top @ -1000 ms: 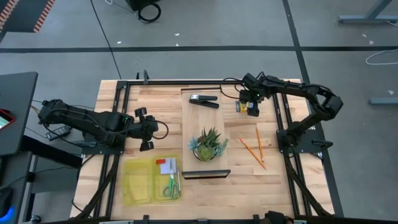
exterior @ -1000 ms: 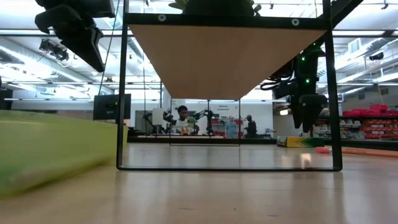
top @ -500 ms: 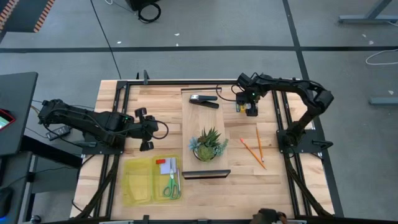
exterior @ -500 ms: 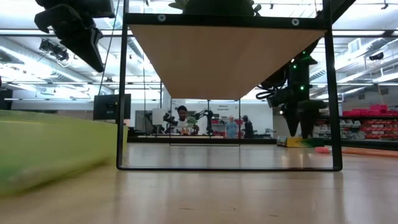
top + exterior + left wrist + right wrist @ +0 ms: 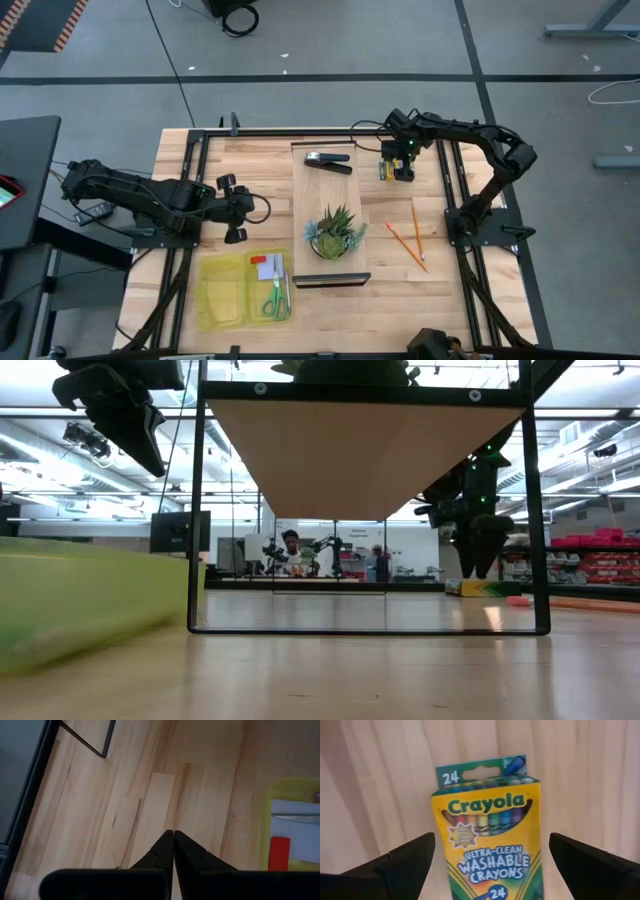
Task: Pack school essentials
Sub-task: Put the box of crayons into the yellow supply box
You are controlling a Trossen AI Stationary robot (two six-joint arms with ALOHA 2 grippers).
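At about one o'clock on the worktop (image 5: 250, 160), the right gripper (image 5: 402, 170) hovers with fingers (image 5: 405, 860) spread wide either side of the Crayola crayon box (image 5: 487, 830), which it should straddle squarely before descending, while the left gripper (image 5: 173, 840), fingers pressed together, waits near nine o'clock.

Right gripper (image 5: 403, 170) shifted slightly in the upper right of the high view: a second ago it sat just right of the crayon box (image 5: 385, 172); now it sits over the box, fingers spread wide either side of it in the wrist view. In the low view it swung left and slightly down.
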